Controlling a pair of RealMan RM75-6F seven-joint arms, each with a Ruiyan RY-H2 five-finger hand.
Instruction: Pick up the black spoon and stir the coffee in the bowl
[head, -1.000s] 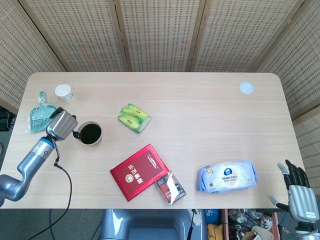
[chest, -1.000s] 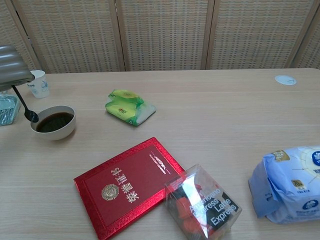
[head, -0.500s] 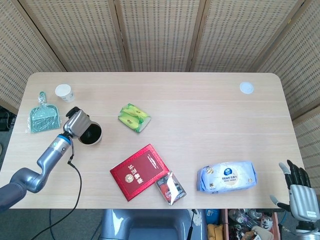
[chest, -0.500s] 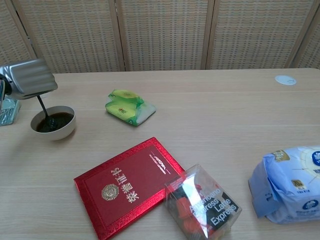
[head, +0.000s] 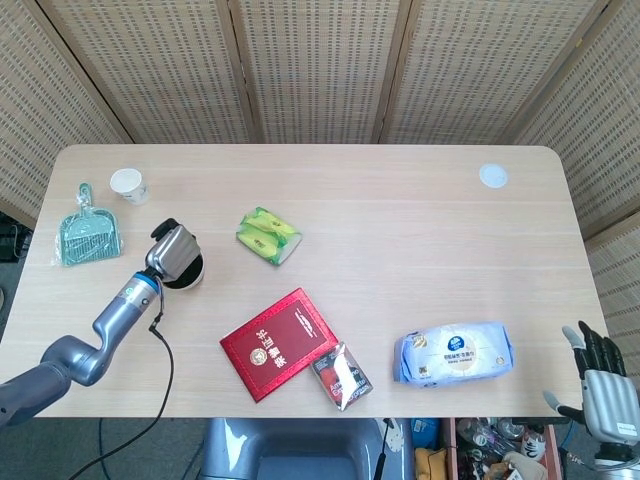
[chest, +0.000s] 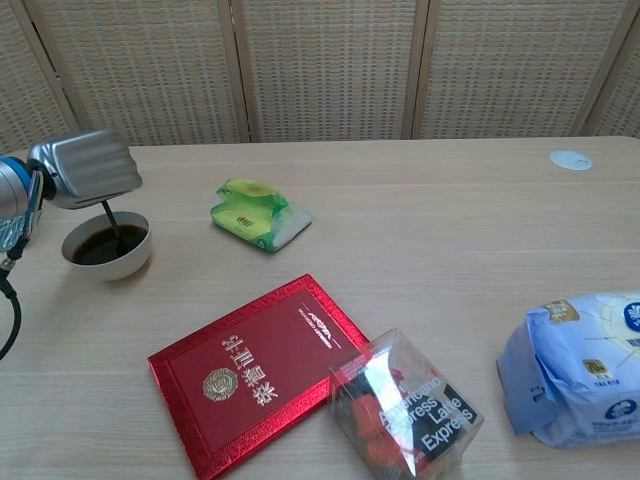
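The robot's left hand grips the black spoon above the white bowl of coffee at the left of the wooden surface, the spoon's lower end dipped in the dark liquid. The right hand hangs off the near right edge, fingers spread and holding nothing. A green packet lies right of the bowl; a red booklet, clear box and blue pack lie nearer.
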